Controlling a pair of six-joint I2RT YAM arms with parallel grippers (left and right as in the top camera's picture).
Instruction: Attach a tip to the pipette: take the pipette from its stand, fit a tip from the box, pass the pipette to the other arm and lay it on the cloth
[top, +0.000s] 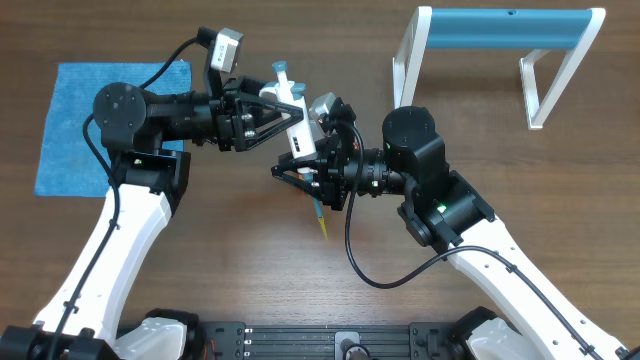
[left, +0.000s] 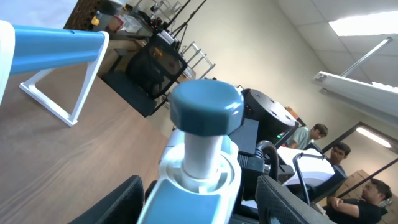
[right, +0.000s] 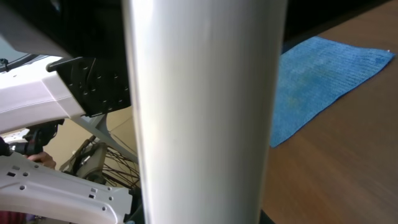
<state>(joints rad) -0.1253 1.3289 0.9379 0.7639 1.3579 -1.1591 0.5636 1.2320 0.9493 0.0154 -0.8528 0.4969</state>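
right fingers (top: 298, 175) pinched the pipette (top: 296, 125) low on its white body | left fingers (left: 118, 202) flanked its top under the blue plunger (left: 206, 107), grip could not be told | pipette aloft between both arms, yellow tip (top: 321, 222) over the desk (top: 250, 250) | blue cloth (top: 70, 120) by the left arm, stand (top: 500, 28) beyond the right arm

Bright, even light from ceiling panels (left: 364, 23); shadows soft, faint

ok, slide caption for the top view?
Handover: left hand and right hand meet at the white blue-capped pipette with yellow tip, blue cloth at left.
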